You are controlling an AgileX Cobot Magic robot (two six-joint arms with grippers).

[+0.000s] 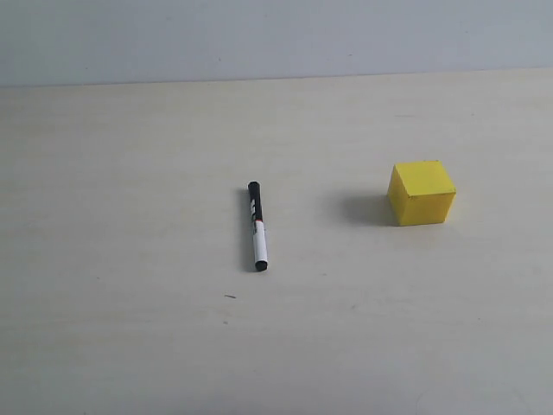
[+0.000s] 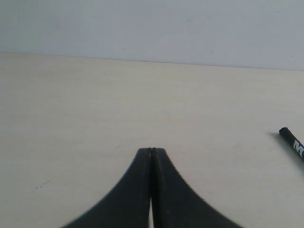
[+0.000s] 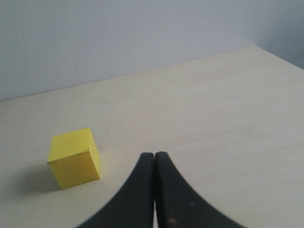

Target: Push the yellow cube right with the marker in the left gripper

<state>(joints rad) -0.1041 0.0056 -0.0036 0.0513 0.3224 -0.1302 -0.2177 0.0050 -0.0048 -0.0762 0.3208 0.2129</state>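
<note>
My left gripper (image 2: 152, 151) is sitting pressed together, empty. The marker (image 1: 257, 226) is lying loose, pointing far edge to near edge, with the yellow cube (image 1: 421, 193) toward the right edge of the bench (image 1: 130, 346).

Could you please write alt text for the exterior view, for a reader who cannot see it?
A marker lies flat and unheld on a pale table, its black cap pointing toward the far edge. A yellow cube stands apart to its right, casting a soft shadow on its left side. A plain grey wall runs behind the table.
</note>
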